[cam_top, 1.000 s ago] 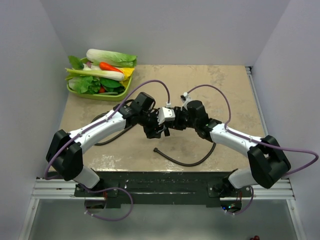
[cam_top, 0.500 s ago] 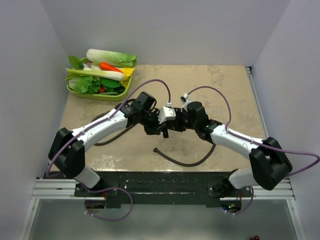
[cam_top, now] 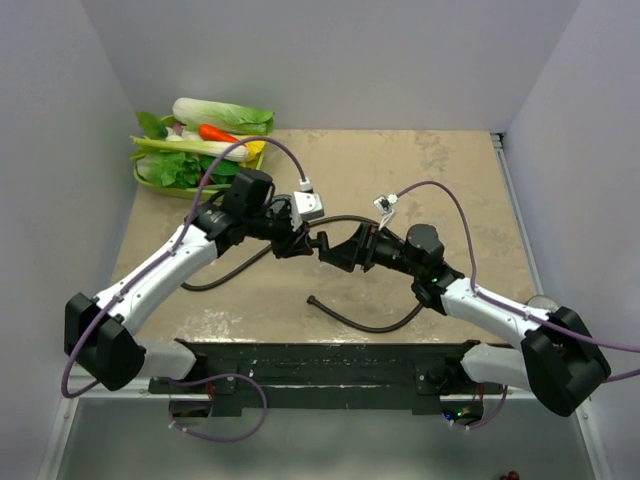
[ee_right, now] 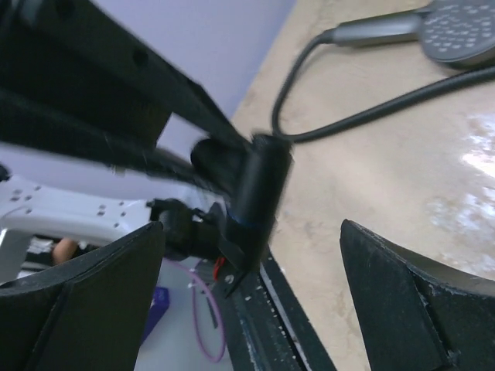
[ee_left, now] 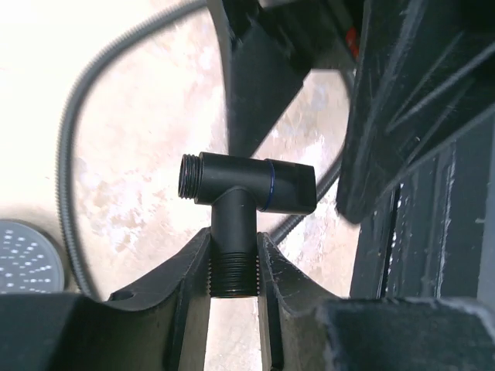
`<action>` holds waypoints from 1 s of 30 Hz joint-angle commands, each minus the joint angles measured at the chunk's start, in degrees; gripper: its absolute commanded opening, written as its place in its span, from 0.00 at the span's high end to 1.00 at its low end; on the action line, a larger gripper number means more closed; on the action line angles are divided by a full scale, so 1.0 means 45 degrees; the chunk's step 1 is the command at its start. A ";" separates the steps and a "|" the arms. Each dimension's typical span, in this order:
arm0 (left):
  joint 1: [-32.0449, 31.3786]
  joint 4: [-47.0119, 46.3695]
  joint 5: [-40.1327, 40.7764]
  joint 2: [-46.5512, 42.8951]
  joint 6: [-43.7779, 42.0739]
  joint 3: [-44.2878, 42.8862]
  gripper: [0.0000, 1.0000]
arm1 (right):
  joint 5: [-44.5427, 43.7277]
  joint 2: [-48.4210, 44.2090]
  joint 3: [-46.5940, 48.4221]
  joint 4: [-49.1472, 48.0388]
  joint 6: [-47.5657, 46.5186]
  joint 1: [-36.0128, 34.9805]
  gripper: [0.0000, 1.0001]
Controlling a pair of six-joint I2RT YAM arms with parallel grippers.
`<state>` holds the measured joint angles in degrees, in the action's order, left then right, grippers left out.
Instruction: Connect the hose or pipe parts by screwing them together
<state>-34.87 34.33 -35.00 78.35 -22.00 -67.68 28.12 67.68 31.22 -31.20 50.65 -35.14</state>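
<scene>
Scene: two robot arms meet over the middle of a tan bench, seen from above.
L end effector: fingers drawn in to a narrow gap, clamped on the threaded stem of a black T-fitting. The fitting is held up off the bench, its crossbar roughly level in the wrist view, w/ a threaded port at one end.
R end effector: fingers spread wide, gripping nothing. It faces the T-fitting from the right. The fitting sits in front of the gap, blurred; can't tell if they touch.
Hose: thin, dark, lying in a loop on the bench near the R arm, one end free at centre-near.
Shower head: dark grey, round face up, flat on the bench, hose running from its handle.
Far-left corner: green tray of toy veg.
Cables: purple cables arch over both arms.
</scene>
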 commanded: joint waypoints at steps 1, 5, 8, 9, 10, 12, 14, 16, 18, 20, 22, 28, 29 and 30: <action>0.0757 -0.1045 -0.2688 -0.1178 0.0591 -0.0234 1.00 | 0.1778 -0.0040 -0.0843 -0.4214 0.1202 0.0463 0.01; 0.0777 -0.0636 -0.3275 -0.1434 0.0494 -0.0234 1.00 | 0.2090 0.0408 -0.0865 -0.6092 0.2588 0.0718 0.06; 0.0699 -0.0558 -0.3335 -0.1648 0.0378 -0.0136 1.00 | 0.2150 0.1072 -0.0688 -0.7650 0.3756 0.0815 0.19; 0.0679 -0.0500 -0.3257 -0.1668 0.0338 -0.0155 1.00 | 0.2111 0.1634 -0.0708 -0.8990 0.4208 0.0835 0.24; 0.0583 -0.0422 -0.3160 -0.1707 0.0299 -0.0155 1.00 | 0.2130 0.1949 -0.0689 -0.9642 0.4638 0.0835 0.25; 0.0582 -0.0402 -0.2847 -0.1805 0.0338 -0.0194 1.00 | 0.2266 0.2691 -0.0533 -1.1686 0.5869 0.0835 0.33; 0.0562 -0.0421 -0.2671 -0.1824 0.0280 -0.0253 1.00 | 0.2539 0.3726 -0.0454 -1.2865 0.6959 0.0835 0.42; 0.0581 -0.0460 -0.2574 -0.1863 0.0299 -0.0272 1.00 | 0.2579 0.4486 -0.0473 -1.4429 0.7608 0.0835 0.50; 0.0582 -0.0480 -0.2553 -0.1883 0.0299 -0.0214 1.00 | 0.2541 0.4841 -0.0512 -1.5385 0.8351 0.0816 0.52; 0.0562 -0.0538 -0.2515 -0.1883 0.0318 -0.0117 1.00 | 0.2521 0.4959 -0.0512 -1.5489 0.8451 0.0835 0.52; 0.0523 -0.0557 -0.2456 -0.1922 0.0299 0.0000 1.00 | 0.2462 0.4882 -0.0493 -1.5314 0.8315 0.0816 0.51; 0.0484 -0.0733 -0.2260 -0.1922 0.0454 0.0138 1.00 | 0.2267 0.4589 -0.0259 -1.5137 0.8197 0.0796 0.48; 0.0484 -0.0772 -0.2260 -0.1922 0.0494 0.0157 1.00 | 0.2228 0.4589 -0.0201 -1.5175 0.8216 0.0796 0.47; 0.0484 -0.0908 -0.2260 -0.1941 0.0571 0.0157 1.00 | 0.2112 0.4589 -0.0200 -1.5350 0.8236 0.0796 0.45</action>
<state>-32.10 34.48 -42.89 71.72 -20.47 -67.20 39.70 89.84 28.14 -75.48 86.96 -31.79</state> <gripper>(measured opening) 0.303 0.528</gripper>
